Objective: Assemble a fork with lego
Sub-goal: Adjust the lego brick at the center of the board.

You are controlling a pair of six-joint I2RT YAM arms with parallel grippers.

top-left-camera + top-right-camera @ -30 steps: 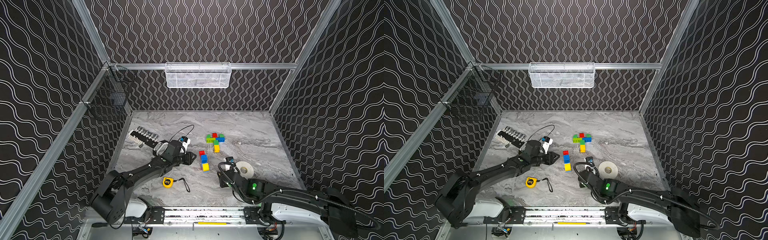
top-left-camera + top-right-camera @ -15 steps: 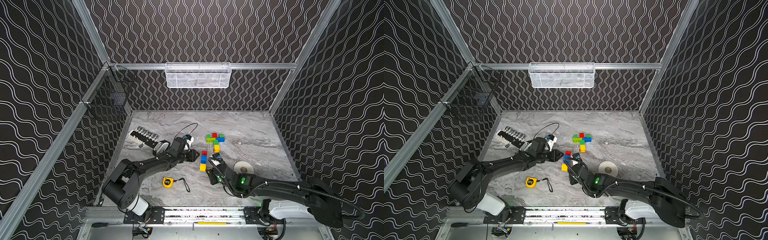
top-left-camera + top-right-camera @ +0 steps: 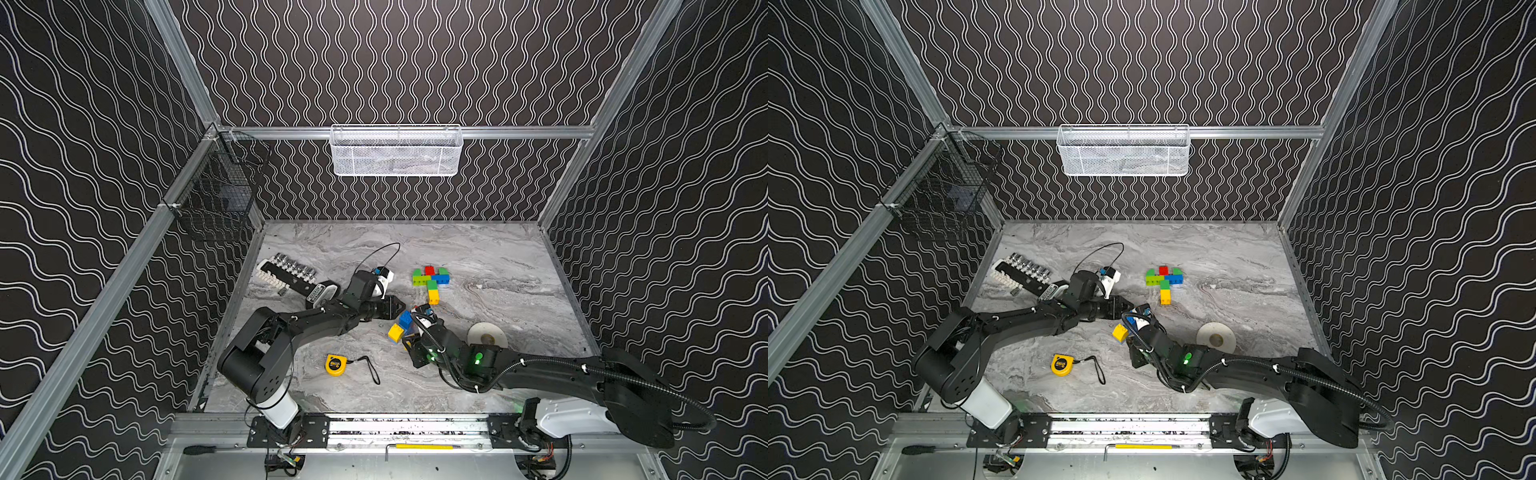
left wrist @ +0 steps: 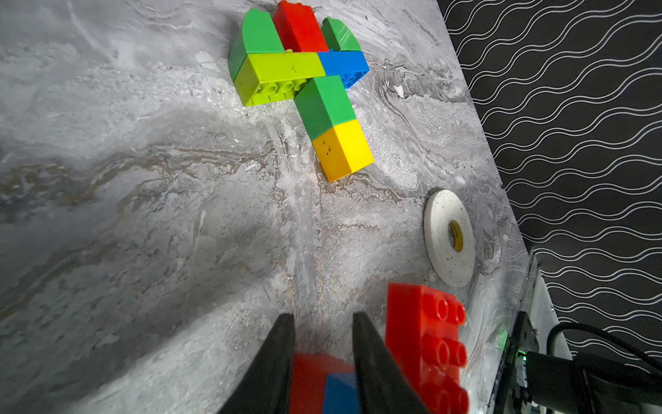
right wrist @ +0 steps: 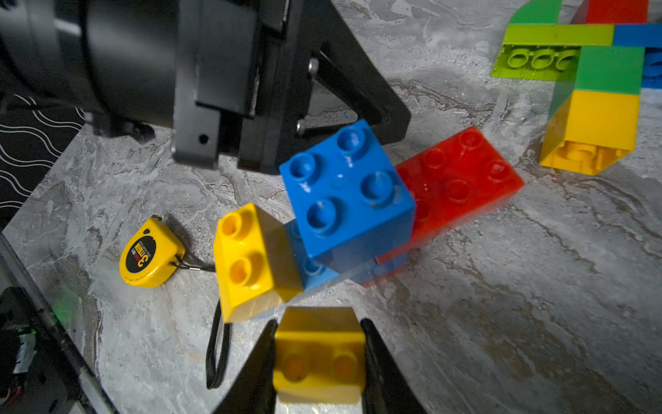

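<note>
Evidently this is a two-handed joining step. The left end effector (image 4: pixel 322 319) is clamped on one end of the brick stack (image 3: pixel 405 321), its black fingers pressed against a blurred red-and-blue portion. The stack sits tilted near the middle of the desk (image 3: pixel 478 257), at that arm's tip. I judge the hold is there to brace the stack, so it does not skid on the smooth, marbled grey surface when another piece is pushed on. The right end effector (image 5: pixel 318 322) is closed on a loose yellow brick (image 5: pixel 318 362) and hovers just on the near side of the stack's yellow wedge brick (image 5: pixel 250 258), apart from it. That looks like the piece lined up to go on next.

The stack joins a blue square brick (image 5: pixel 345 190) with four round studs, a red oblong brick (image 5: pixel 458 182) and the wedge, which has one sloping face. All are hard, glossy plastic with crisp edges.

Farther off, the fork head (image 3: pixel 430 279) lies flat. It has red and round-topped green prongs on a lime and blue crossbar, with a green and yellow stub pointing near. Lying flat keeps it steady, probably while it awaits its handle. A yellow tape measure (image 3: pixel 335 365) and a white tape roll (image 3: pixel 487 336) lie nearby, clear of both arms.
</note>
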